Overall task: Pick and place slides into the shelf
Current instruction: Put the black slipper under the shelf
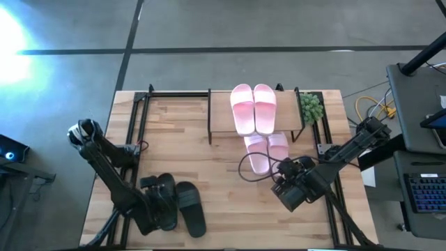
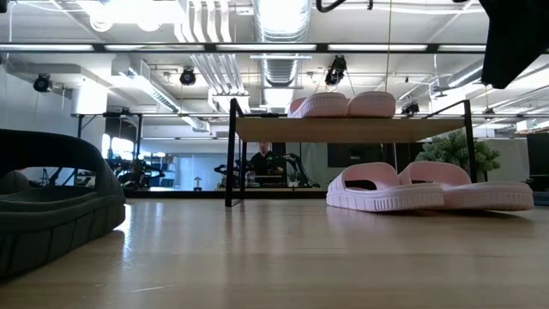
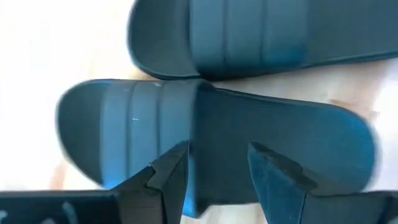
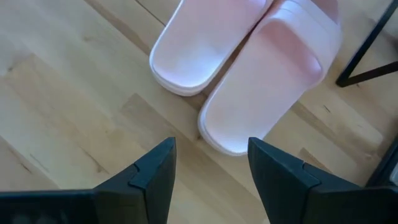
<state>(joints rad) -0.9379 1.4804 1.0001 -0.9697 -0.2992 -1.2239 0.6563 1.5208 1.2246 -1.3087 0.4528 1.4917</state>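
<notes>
**Black pair left to place, left gripper poised over it**

Two pale pink slides point(image 1: 254, 108) already sit side by side on the shelf point(image 1: 221, 111), which stands at the far edge of the bench point(image 1: 209, 181), right of its middle. A second pink pair point(image 1: 266, 150) lies on the bench under and just in front of the shelf, heels sticking out toward the near edge. The black slides point(image 1: 175, 202) lie near the near-left corner, one beside the other, touching or almost so.

The step in hand looks like the pick-up of a black slide. The left gripper point(image 3: 217, 171) hangs directly over that pair with its fingers spread. In the left wrist view they straddle the footbed behind the strap of the nearer slide, and nothing is pinched between them (whether the tips touch the rubber cannot be told). The next move probably calls for the fingers to settle on the strap or side wall and close, then for a lift and a carry across to the shelf.

The right gripper point(image 4: 211, 168) waits over the bench near the right edge, its fingers also spread and empty. The heels of the lower pink pair lie just beyond its fingertips, not between them, with bare wood under the gap. A small green plant point(image 1: 311, 107) stands at the shelf's right end.
</notes>
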